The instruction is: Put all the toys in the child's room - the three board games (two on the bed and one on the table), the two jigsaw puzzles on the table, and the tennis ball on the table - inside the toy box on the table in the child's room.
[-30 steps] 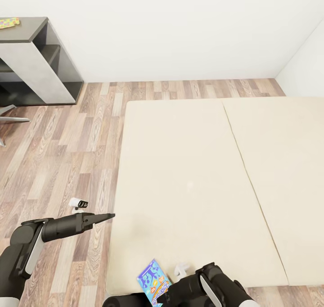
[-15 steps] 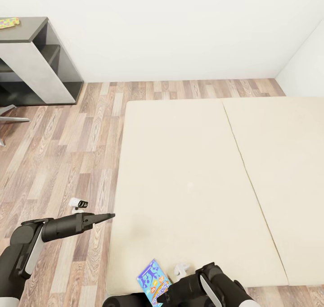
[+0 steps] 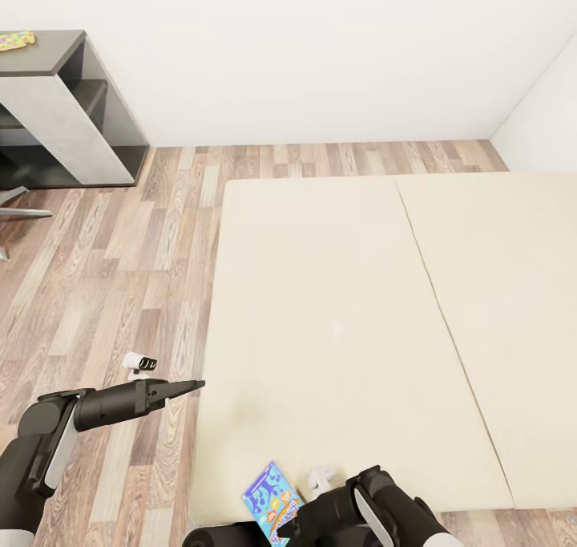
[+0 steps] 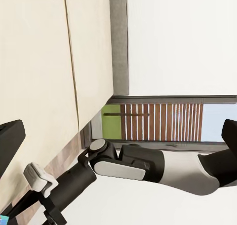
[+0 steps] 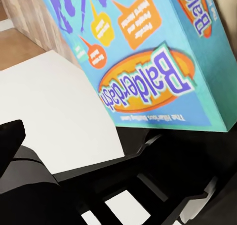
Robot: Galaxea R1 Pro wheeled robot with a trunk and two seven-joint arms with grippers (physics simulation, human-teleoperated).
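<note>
A blue board game (image 3: 272,499) printed "Balderdash" (image 5: 148,57) stands tilted at the near edge of the beige bed (image 3: 336,322). My right gripper (image 5: 123,132) is open right beneath and around it. One finger (image 5: 11,138) stands apart from the box face, and the other finger is hidden. The right arm (image 3: 385,511) sits beside the box. My left gripper (image 3: 189,385) hovers over the floor just left of the bed. Its fingers (image 4: 10,138) are spread wide and open on nothing. One jigsaw puzzle (image 3: 16,40) lies on the dark-grey table section (image 3: 50,56) at the far left.
Wood-plank floor (image 3: 128,250) runs between the bed and the table's shelving. Chair legs (image 3: 20,202) poke in at the left edge. White walls close the room behind the bed and at its right.
The blue board game and my right arm have shifted very slightly left. The left arm and the camera have not moved.
</note>
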